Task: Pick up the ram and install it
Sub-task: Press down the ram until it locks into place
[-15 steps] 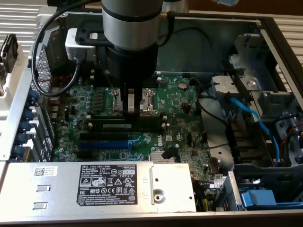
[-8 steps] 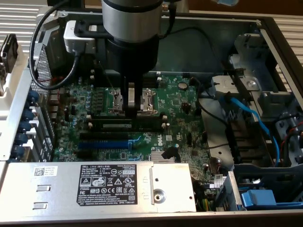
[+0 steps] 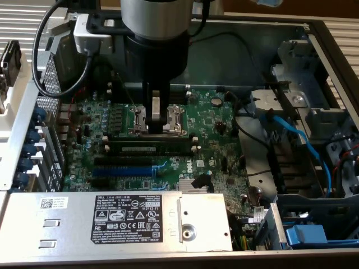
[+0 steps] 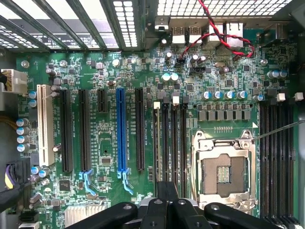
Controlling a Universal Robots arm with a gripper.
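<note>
The ram, a thin green stick with a white label, lies along one of the black memory slots in front of the CPU socket. In the wrist view it shows edge-on as a thin strip in the outermost slot of that bank. My gripper hangs just above the socket and the slots, a little behind the ram. Its fingers are shut together over the slot bank with nothing seen between them. Whether they touch the ram I cannot tell.
The open computer case holds the green motherboard. A blue expansion slot runs beside the memory bank. A silver power supply fills the front. A blue cable and drive cage sit at the exterior view's right.
</note>
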